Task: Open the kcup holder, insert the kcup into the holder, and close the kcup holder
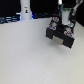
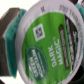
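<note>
Closest of all, the wrist view is almost filled by the kcup (image 2: 47, 42), a white round pod whose foil lid shows a green patch with white lettering reading "DARK MAGIC" and a dark band. The pod is tilted across the picture, its white rim curving along one side. A teal gripper pad (image 2: 12, 27) presses against the edge of the pod, with black gripper hardware behind it; the opposite finger is mostly hidden by the pod. So the claw is pinching the kcup, held up close to the camera.

Further out, in the exterior view, a wide pale table (image 1: 25, 57) takes up most of the picture. On it, toward the exterior view's right, sits the kcup holder (image 1: 61, 36), a black boxy unit with a lighter gap showing at its lower front. Whether its drawer is pulled out cannot be told at this size. The gripper (image 1: 61, 22) hangs directly over the holder, low and near its top, with small bits of teal and white at its fingers; the pod itself shows white between them. The arm rises from it to the top edge of the picture.

Farthest back, at the exterior view's left, a tall white bottle-like object (image 1: 25, 10) with a dark mark stands upright against a dark background, well apart from the holder.
</note>
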{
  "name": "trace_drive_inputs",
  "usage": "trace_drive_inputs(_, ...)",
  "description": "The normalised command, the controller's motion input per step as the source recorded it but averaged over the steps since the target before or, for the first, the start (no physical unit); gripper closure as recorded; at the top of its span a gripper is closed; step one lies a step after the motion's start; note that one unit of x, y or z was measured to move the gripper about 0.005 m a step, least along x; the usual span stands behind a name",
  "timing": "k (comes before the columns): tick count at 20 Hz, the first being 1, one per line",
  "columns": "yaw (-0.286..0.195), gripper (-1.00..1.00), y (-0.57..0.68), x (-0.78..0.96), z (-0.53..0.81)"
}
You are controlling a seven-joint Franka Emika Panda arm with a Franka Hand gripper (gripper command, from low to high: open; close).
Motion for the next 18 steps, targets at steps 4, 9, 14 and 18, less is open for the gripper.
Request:
trace_drive_inputs(4,0.059,1.0,0.21,-0.15,-0.07)
trace_drive_inputs(9,0.04,1.0,0.09,-0.16,-0.09)
trace_drive_inputs(14,0.045,1.0,0.05,-0.18,-0.15)
trace_drive_inputs(18,0.04,1.0,0.06,-0.16,-0.15)
